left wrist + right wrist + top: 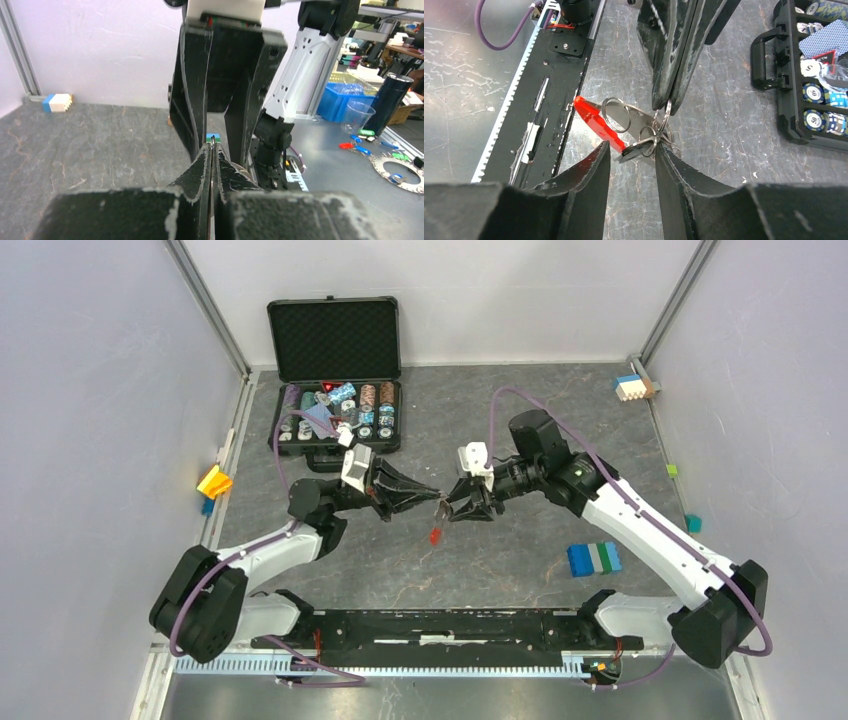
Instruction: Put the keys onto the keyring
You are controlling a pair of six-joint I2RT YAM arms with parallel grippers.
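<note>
Right wrist: left hand pinched shut on red-tagged keyring
Right hand: jaws apart, key between them
Writing: chips read "50"

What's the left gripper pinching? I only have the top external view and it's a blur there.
Observer: In the right wrist view, the left gripper is shut on a thin silver ring of the keyring.
Operator: Does the right gripper have the key?
Observer: No. It's open, with its fingers on either side of what looks like the key's black head, and a gap shows on one side.
</note>
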